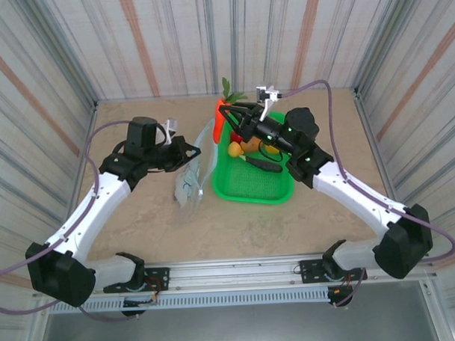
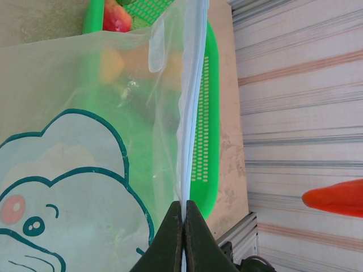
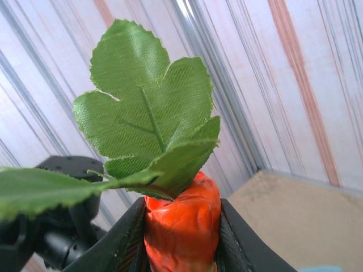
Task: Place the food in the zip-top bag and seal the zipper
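Left gripper point(image 1: 188, 151): jaws clenched flat on the thin light-blue zipper strip point(image 2: 191, 102) of the clear floppy plastic bag with teal cartoon print point(image 1: 190, 181). That edge is held raised and the rest of the bag droops to the tan table point(image 1: 139, 218). From the left wrist, the fingertips meet on the strip with no gap.

Just beside the bag, to its right: green mesh plastic basket point(image 1: 252, 190), on the table. Inside are a yellow toy piece point(image 1: 234, 148), a round orange toy fruit point(image 1: 250, 144) and a dark elongated toy vegetable point(image 1: 263, 166). Left wrist view also shows a red toy fruit point(image 2: 115, 20) at one end.

Right gripper point(image 1: 239, 119): fingers point(image 3: 127, 241) grasp the orange toy carrot with green cloth leaves point(image 3: 181, 221), one pad on each side below the leaves. The carrot is in the air over the basket's far left corner, near the bag's raised edge and outside the bag.
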`<state>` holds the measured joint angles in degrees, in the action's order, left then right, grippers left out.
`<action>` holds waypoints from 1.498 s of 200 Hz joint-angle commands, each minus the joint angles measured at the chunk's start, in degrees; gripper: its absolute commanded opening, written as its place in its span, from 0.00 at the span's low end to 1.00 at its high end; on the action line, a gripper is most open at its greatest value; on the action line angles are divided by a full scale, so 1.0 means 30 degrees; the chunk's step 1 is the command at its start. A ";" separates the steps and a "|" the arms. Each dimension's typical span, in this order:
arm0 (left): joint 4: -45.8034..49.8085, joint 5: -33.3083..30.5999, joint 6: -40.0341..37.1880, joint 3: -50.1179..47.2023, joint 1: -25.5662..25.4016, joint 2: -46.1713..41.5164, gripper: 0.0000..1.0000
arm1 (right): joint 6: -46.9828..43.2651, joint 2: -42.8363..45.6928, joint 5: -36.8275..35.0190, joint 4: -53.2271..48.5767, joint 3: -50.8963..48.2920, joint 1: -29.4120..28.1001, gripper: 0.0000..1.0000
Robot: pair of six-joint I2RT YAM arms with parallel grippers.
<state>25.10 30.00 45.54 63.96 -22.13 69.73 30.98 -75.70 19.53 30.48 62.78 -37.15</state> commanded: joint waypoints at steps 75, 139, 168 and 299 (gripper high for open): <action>-0.2792 0.1488 0.2277 -0.0615 0.0926 -0.0195 0.00 | 0.1315 -0.3272 -0.3341 0.4473 -0.1422 -0.1234 0.31; -0.3180 0.1317 0.2127 -0.0322 0.1210 0.0176 0.00 | 0.1862 -0.3228 -0.1669 0.2914 -0.3457 -0.1778 0.36; -0.3009 0.1166 0.1974 -0.0242 0.1223 0.0309 0.00 | 0.1896 -0.2904 -0.1042 0.1730 -0.3744 -0.1917 0.50; 0.0354 -0.0913 -0.0703 0.0696 0.0849 0.0179 0.00 | -0.0765 -0.1460 -0.1415 -1.5748 0.4336 0.0781 0.48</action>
<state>21.65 30.28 48.03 63.07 -19.09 70.59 33.43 -81.80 17.56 3.46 72.07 -35.73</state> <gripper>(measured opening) 0.052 0.500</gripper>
